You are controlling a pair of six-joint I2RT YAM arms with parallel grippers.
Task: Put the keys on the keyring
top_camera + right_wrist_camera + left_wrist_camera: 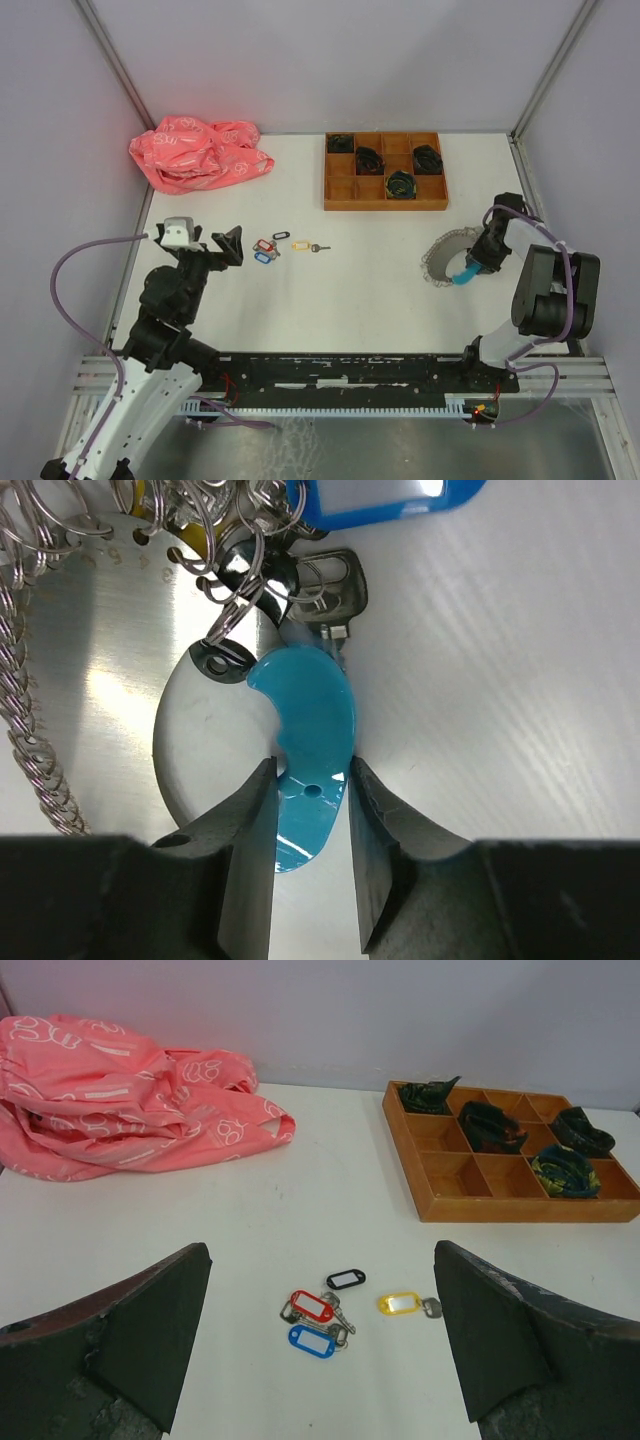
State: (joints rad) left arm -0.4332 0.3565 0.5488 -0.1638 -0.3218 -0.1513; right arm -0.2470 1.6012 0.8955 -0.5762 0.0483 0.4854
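Keyring [447, 258]: on table, on near side of wooden tray [385, 205], off its right corner.
Right gripper [312, 800]: jaws pressed on both sides of light-blue section [305, 720]. Grip looks made, but only near end of this piece.
Risk: smooth curved plastic slips or pivots out at lift, and heavy hoop swings.
Keys [330, 1310]: on near side of tray, off its left corner, well apart from keyring.
Left gripper [320, 1260]: spread wide, empty, aimed at keys, not touching.
Risk: tags lie touching, so pinch takes several or pushes them away.
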